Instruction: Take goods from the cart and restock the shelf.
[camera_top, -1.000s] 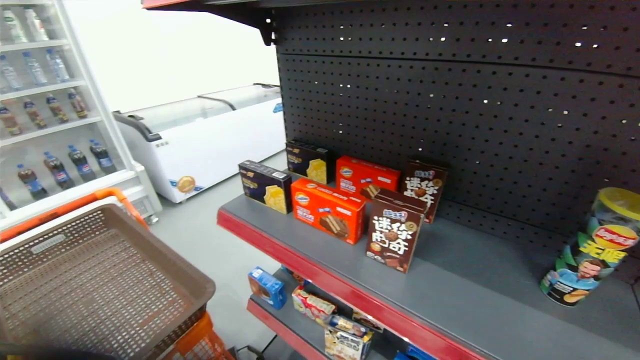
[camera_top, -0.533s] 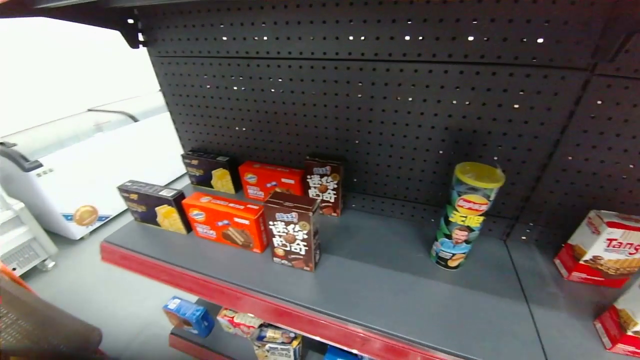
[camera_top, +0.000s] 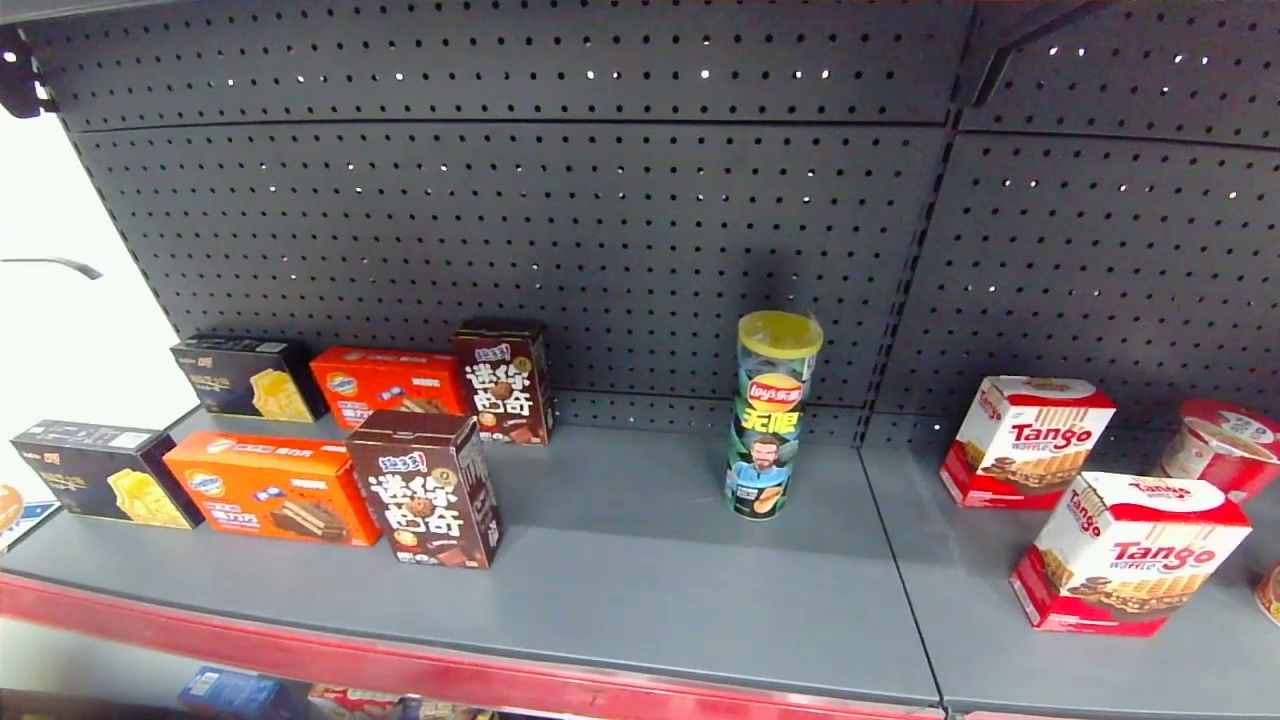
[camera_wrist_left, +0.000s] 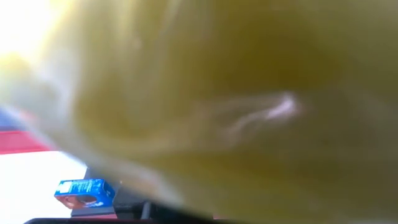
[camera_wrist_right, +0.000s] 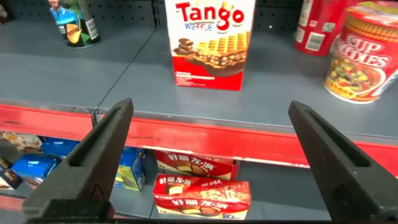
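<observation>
Grey shelf (camera_top: 650, 560) holds snack boxes (camera_top: 430, 490) and a yellow-lidded can (camera_top: 770, 415).

The head camera swung rightward, away from the cart and along the shelf (camera_top: 650, 610). The chip can (camera_top: 772, 415) came to mid-frame, and wafer boxes (camera_top: 1130, 550), standing just beyond the right claw (camera_wrist_right: 210, 106), entered at the right.

Right gripper (camera_wrist_right: 210, 106) jaws spread wide, both fingers (camera_wrist_right: 93, 155) level; left wrist seemingly close against something, pose unclear
</observation>
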